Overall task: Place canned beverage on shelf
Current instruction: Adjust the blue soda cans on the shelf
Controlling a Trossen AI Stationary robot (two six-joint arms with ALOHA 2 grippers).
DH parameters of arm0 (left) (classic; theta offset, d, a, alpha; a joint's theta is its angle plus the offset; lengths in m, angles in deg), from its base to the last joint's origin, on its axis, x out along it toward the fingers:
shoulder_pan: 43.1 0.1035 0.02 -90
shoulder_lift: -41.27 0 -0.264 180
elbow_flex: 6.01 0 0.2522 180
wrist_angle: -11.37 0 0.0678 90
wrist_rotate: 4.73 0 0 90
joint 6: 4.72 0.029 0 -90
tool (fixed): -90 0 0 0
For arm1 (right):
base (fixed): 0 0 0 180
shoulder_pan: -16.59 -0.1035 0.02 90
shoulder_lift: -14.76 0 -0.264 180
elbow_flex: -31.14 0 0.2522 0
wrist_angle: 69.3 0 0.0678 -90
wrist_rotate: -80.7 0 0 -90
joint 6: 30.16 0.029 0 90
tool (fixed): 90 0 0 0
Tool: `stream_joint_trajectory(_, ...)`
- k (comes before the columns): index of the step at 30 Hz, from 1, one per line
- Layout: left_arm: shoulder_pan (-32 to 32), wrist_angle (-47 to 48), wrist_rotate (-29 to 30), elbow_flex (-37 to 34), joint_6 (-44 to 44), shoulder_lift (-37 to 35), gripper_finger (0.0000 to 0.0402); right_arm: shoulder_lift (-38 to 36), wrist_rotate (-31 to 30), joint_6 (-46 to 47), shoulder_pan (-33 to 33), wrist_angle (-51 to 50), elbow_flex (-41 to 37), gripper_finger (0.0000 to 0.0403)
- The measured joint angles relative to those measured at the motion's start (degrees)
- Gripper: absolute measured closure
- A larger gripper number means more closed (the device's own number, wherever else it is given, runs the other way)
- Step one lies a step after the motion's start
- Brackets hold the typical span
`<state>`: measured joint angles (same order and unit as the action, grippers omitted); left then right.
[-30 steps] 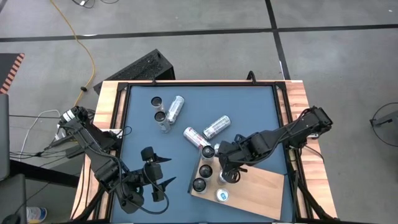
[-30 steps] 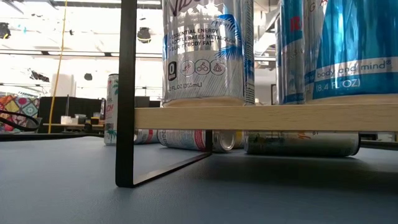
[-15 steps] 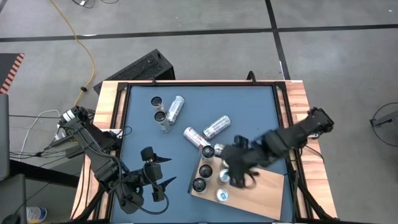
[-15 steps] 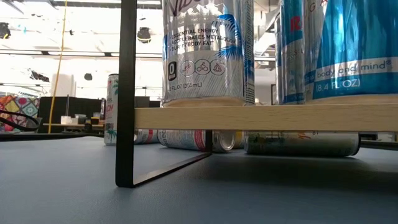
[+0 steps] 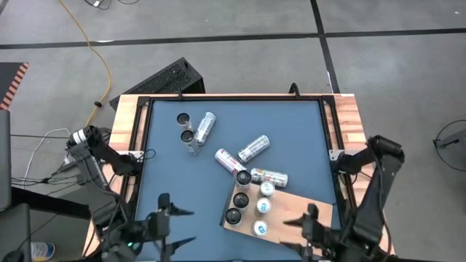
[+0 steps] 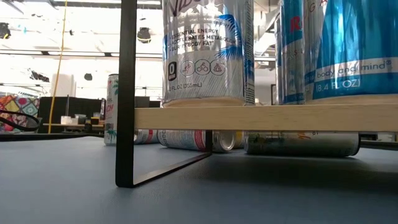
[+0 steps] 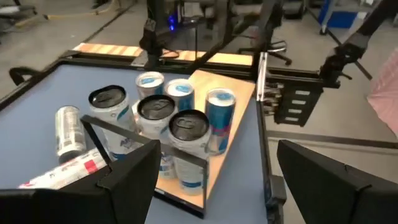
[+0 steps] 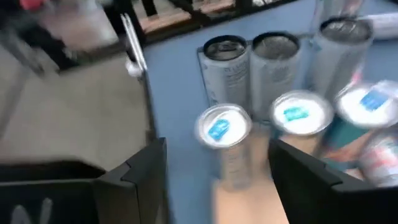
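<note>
Six cans stand upright on the shelf (image 5: 309,211), the light-brown board lying at an angle on the blue-grey surface (image 5: 167,175) toward its near right corner. There are three dark-topped cans (image 5: 238,199) along the shelf's left edge and three blue-lidded cans (image 5: 263,206) in a row just beside them. A further can (image 5: 271,177) lies on its side against the shelf's far edge, and two more lying cans (image 5: 253,148) sit close together near the middle of the surface. Over toward the far left, two upright cans (image 5: 185,128) stand with another lying can (image 5: 205,126) right beside them. The left end effector (image 5: 166,229) is down at the near edge on the left, fingers spread, gripping nothing. The right end effector (image 5: 312,231) hangs over the near right part of the shelf, fingers parted and empty, well clear of the cans. From table height, the shelf board rides on a thin black frame (image 6: 127,93), cans on top, lying cans visible underneath.
</note>
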<state>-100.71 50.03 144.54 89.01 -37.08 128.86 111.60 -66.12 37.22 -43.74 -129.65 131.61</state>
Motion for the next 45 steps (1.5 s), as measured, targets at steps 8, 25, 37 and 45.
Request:
stream_joint_trajectory(8,-1.90,-2.09,6.40,0.00,-0.24,2.39,0.0093,0.07,-3.65,11.51,0.44,23.62,-21.86,0.0184)
stream_joint_trajectory(25,-0.13,-1.87,8.58,-0.02,-1.77,2.58,0.0093,2.59,-0.92,14.54,6.24,18.37,-23.82,0.0400)
stream_joint_trajectory(37,-0.15,-1.44,8.58,-0.02,-1.32,2.58,0.0093,3.76,1.52,12.04,7.62,19.05,-23.90,0.0403)
stream_joint_trajectory(45,-0.17,-1.28,8.44,-0.02,-1.29,2.56,0.0093,3.72,4.62,14.62,3.50,22.04,-23.90,0.0403)
